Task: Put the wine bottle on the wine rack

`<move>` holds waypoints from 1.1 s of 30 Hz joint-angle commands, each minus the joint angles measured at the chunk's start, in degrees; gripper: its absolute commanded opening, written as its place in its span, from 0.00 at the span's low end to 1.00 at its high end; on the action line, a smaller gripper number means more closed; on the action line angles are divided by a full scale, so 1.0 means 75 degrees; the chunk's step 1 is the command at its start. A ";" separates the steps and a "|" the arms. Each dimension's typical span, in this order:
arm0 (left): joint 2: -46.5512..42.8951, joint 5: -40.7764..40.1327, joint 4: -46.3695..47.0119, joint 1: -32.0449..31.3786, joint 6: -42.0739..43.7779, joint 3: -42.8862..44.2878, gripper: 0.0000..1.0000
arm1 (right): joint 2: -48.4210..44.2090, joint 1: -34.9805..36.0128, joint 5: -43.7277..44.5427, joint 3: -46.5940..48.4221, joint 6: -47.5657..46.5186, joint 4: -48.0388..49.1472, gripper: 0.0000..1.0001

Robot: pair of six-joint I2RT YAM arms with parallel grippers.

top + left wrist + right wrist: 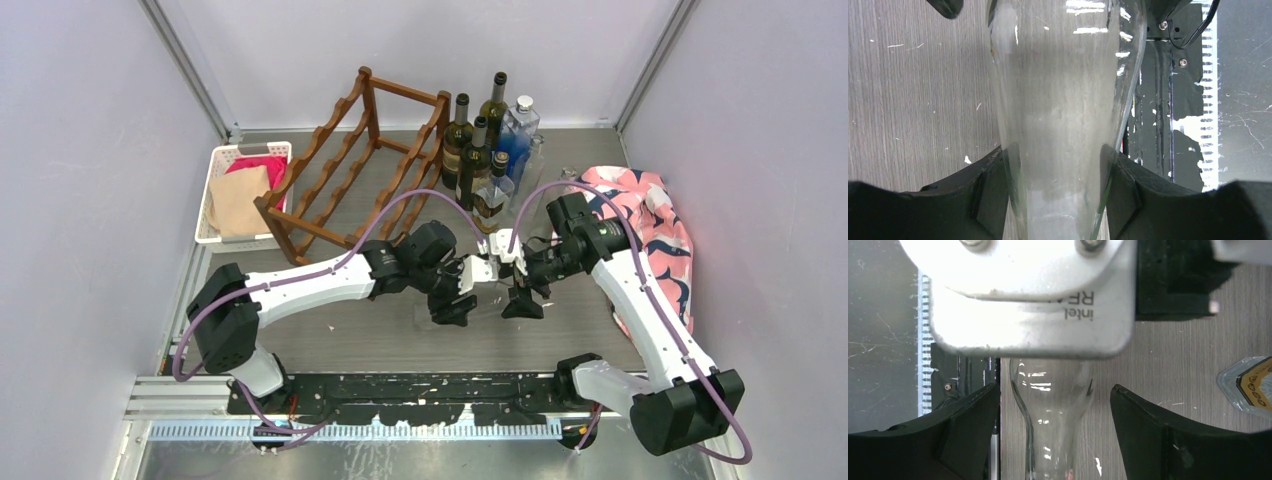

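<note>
Grey wood-grain bench [330, 335] between pale walls [90, 150], with the reddish-brown, wavy-railed wine rack [350, 165] standing at eleven o'clock. At centre the left end effector [452, 298] clamps a clear glass wine bottle [1058, 125], jaws half spread. The right end effector [522, 298] straddles its neck, gaps both sides, holding nothing. There's bare bench toward six, a white basket [225, 160] at nine and standing bottles [480, 150] at twelve.

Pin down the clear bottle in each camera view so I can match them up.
Top external: clear bottle, faint, at centre between left gripper and right gripper.
Left wrist: the bottle fills the middle, clamped by the left gripper.
Right wrist: the bottle is lower centre, between the right gripper's spread fingers, untouched.
Shared landmark: the black base rail, beside the bottle in both wrist views.
</note>
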 commanded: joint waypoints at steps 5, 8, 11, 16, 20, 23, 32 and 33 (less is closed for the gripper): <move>-0.0102 0.0357 0.0687 -0.0083 -0.0139 0.0513 0.00 | -0.0147 0.0181 0.0044 -0.0255 0.0289 0.0766 0.83; -0.0101 0.0369 0.0737 -0.0095 -0.0157 0.0519 0.00 | -0.0286 0.0202 0.0081 -0.0381 0.0686 0.1216 0.78; -0.0102 0.0370 0.0753 -0.0095 -0.0169 0.0513 0.00 | -0.0472 0.0202 0.0051 -0.0483 0.0915 0.1539 0.78; -0.0084 0.0424 0.0788 -0.0099 -0.0165 0.0524 0.00 | -0.0819 0.0203 -0.0230 -0.0755 0.1133 0.1932 0.87; -0.0067 0.0446 0.0696 -0.0104 -0.0123 0.0539 0.00 | -0.1017 0.0203 -0.0310 -0.0711 0.0952 0.1867 0.92; -0.0071 0.0448 0.0676 -0.0103 -0.0117 0.0513 0.00 | -0.0984 0.0204 -0.0416 -0.0617 0.0631 0.1536 0.93; -0.0060 0.0424 0.0695 -0.0098 -0.0110 0.0546 0.00 | -0.0565 0.0227 -0.0579 -0.0379 0.0231 0.0863 0.84; -0.0054 0.0427 0.0688 -0.0097 -0.0108 0.0554 0.00 | -0.0539 0.0237 -0.0540 -0.0395 0.0244 0.0863 0.82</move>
